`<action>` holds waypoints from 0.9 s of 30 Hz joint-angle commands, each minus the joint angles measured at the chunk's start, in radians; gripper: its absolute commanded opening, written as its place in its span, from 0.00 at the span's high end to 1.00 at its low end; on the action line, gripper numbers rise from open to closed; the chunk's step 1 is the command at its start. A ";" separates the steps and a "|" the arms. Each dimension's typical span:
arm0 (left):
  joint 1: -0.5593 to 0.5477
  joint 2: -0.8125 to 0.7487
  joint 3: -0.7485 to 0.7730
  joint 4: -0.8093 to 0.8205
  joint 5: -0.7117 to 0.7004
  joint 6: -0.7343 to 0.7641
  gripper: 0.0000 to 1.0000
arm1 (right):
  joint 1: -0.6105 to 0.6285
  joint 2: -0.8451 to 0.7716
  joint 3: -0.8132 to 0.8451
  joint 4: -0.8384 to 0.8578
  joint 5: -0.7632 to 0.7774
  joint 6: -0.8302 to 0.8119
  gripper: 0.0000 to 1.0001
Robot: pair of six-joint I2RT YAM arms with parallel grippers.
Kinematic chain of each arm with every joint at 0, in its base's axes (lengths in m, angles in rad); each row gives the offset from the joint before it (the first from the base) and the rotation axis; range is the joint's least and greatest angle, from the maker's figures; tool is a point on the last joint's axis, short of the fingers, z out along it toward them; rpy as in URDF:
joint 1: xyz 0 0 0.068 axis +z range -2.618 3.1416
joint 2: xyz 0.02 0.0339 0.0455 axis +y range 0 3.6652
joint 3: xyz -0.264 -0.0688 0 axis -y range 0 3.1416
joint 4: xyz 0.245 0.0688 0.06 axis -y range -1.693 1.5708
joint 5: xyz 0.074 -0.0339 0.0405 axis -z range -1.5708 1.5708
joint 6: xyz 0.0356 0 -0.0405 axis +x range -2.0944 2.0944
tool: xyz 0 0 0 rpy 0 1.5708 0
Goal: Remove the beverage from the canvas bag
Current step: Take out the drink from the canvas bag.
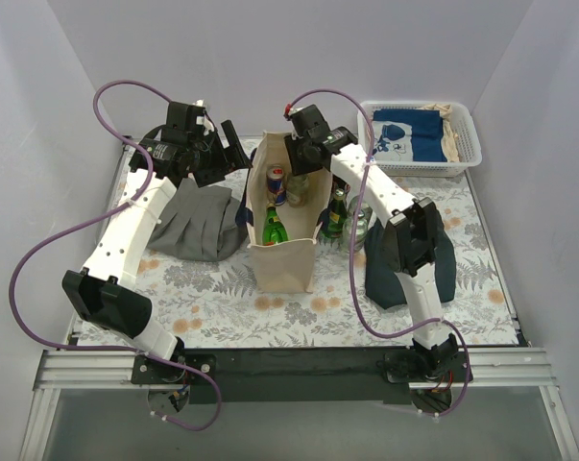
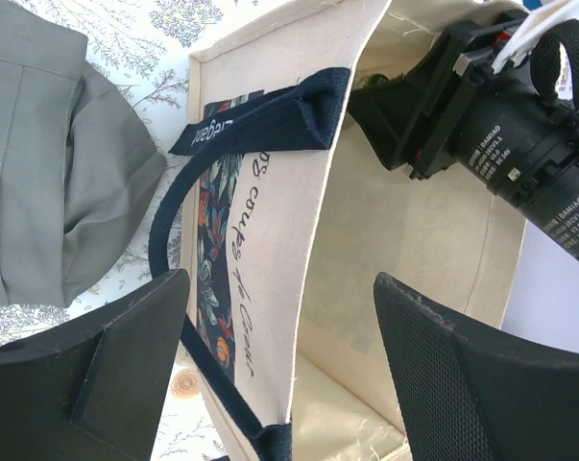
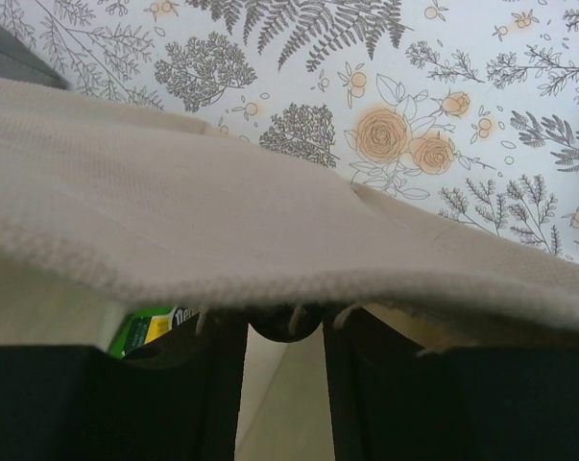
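on the floral worktop [image 1: 212, 288] the canvas bag [image 1: 284, 254] stood open; the beverage [image 1: 273, 229], a clear glass bottle upright inside, lay just below the nearer right gripper [image 3: 285, 336], its hold impossible to tell; the left gripper [image 2: 279, 288] gaped released over the bag's rim.

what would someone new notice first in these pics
The tall canvas bag stands in the middle of the floral table, its open mouth showing a green bottle and a red-and-blue can. The right gripper dips into its far end, while the left gripper hangs open over its left wall and navy handle.
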 commanded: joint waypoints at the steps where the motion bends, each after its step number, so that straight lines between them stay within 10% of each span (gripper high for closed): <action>1: 0.003 -0.030 0.024 -0.007 0.003 0.012 0.24 | -0.007 -0.140 0.052 0.045 -0.032 -0.009 0.99; 27: 0.003 -0.027 0.007 0.007 0.032 0.003 0.24 | -0.001 -0.275 -0.080 0.040 -0.073 -0.030 0.99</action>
